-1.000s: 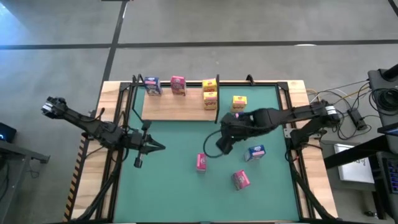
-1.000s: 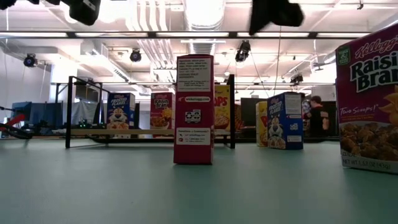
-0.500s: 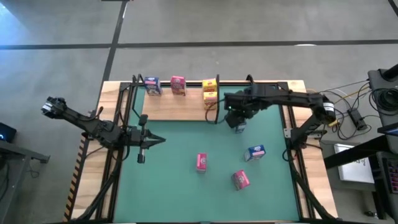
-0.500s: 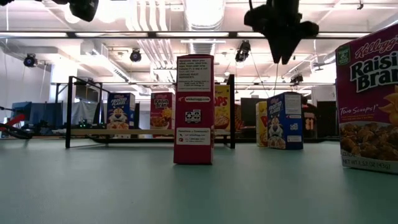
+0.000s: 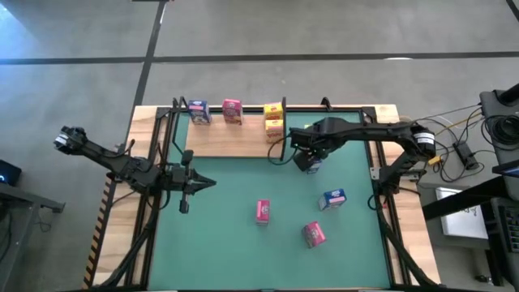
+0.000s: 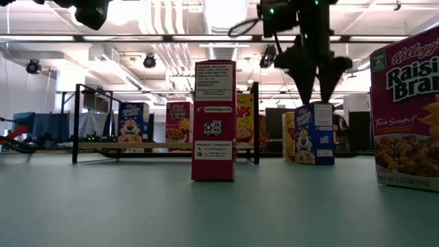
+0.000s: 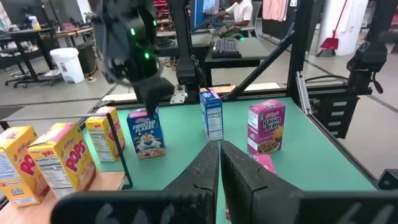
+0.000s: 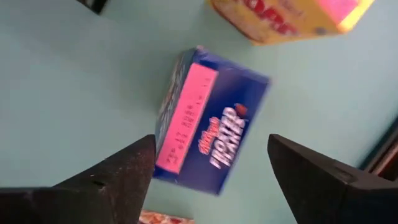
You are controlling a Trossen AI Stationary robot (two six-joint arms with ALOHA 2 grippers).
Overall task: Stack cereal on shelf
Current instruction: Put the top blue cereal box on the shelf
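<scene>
A: Light-wood shelf [image 5: 231, 139] holds four boxes: blue box [image 5: 199, 113], pink box [image 5: 232, 110], and two yellow boxes, one in front of the other.

B: Off the shelf?

A: Five on the mat. Right gripper [image 5: 311, 161] hangs spread wide, empty, over a blue Frosted Flakes box [image 8: 208, 122] just off the shelf's right end, beside a yellow box [image 8: 292, 17]. Another blue box [image 5: 333, 198] and two pink boxes [image 5: 263, 211] [image 5: 315, 234] farther out.

B: Left gripper [image 5: 195, 184]?

A: Closed, empty, parked off the shelf's left corner.
</scene>
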